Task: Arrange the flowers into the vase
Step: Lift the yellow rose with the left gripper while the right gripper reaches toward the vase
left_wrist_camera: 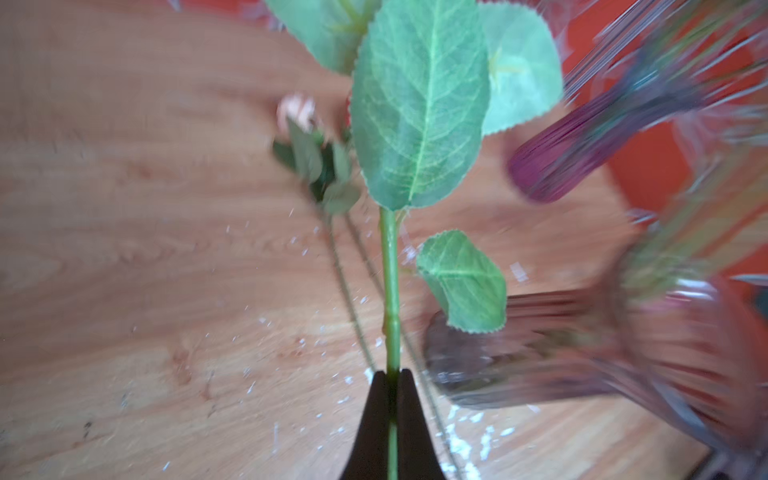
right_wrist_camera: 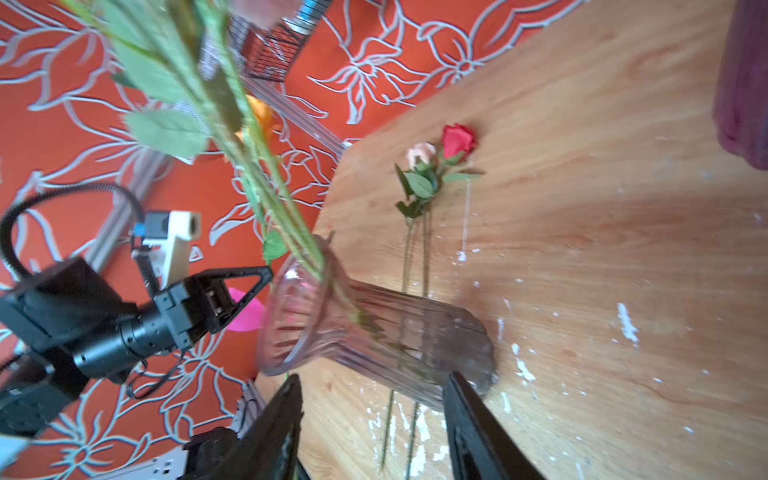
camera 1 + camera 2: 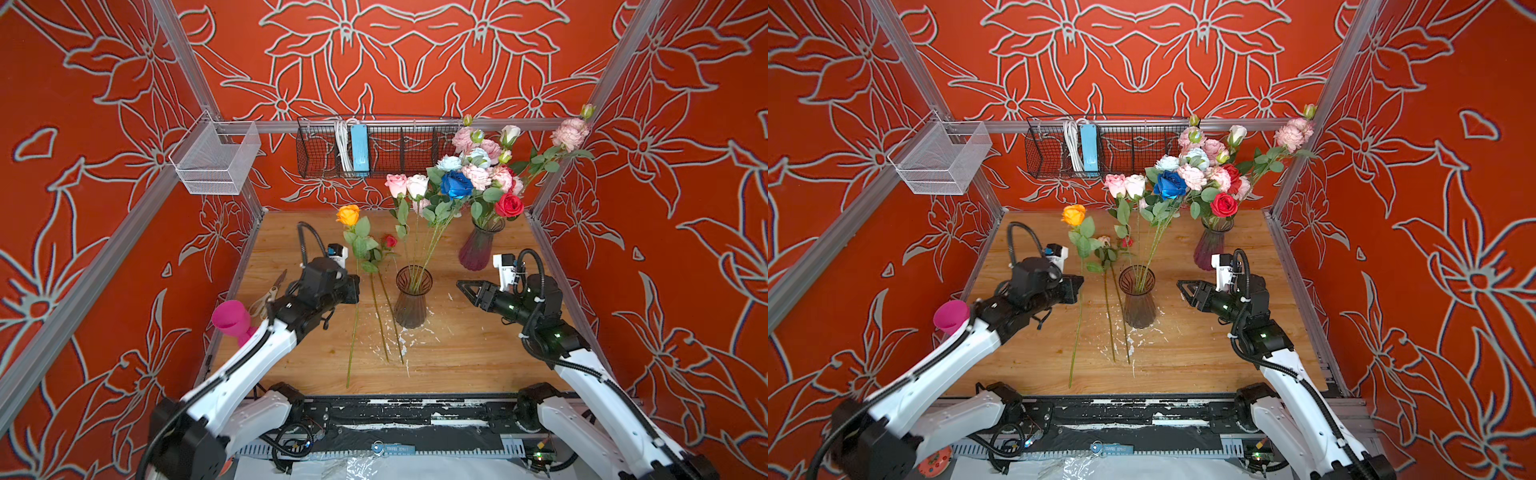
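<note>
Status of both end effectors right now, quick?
Left end effector: closed on the stem of the orange rose.
Right end effector: open, holding nothing, just short of the clear vase.

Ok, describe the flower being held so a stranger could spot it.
On the wooden table, look left of the clear vase. It is the only orange rose; the small red rose beside it lies flat.

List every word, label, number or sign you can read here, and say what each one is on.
Blue tag on the slotted cable duct: printed letters, too small to read.
Blue power strip in the wire basket: no legible marking.
No other text is visible.
</note>
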